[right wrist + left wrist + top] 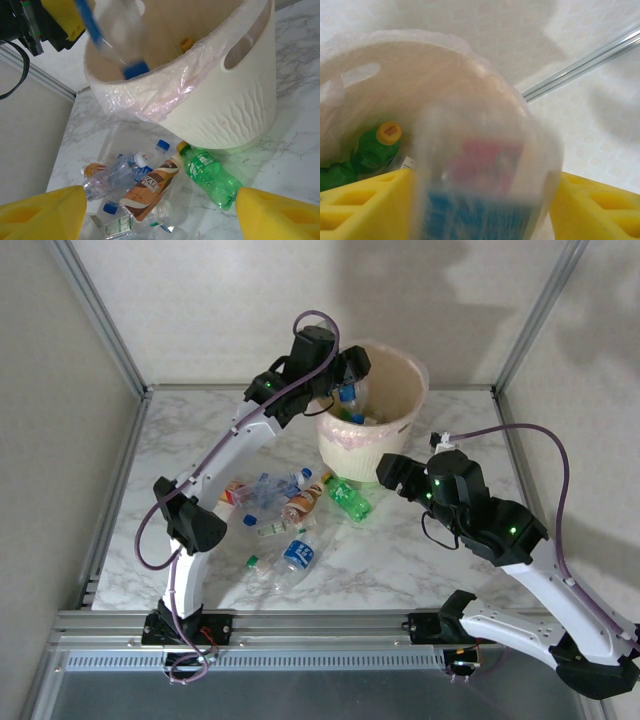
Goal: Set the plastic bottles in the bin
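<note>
The cream bin point(405, 375) stands at the back of the table with a pink liner over its rim. My left gripper point(350, 378) hangs over its mouth. A clear bottle with a blue label point(485, 165) sits blurred between the yellow fingers point(365, 200), cap down over the bin point(240, 100), slipping free; the jaws look open. A green bottle point(375, 150) lies inside. My right gripper point(392, 472) stands open above a pile of bottles: a green one point(210, 177), a brown one point(150, 187) and clear ones point(107, 175).
More clear bottles point(295, 558) lie toward the table's front. Metal frame posts point(100, 320) and walls close in the left, back and right. The marble top point(420, 550) in front of the bin holds the pile of bottles.
</note>
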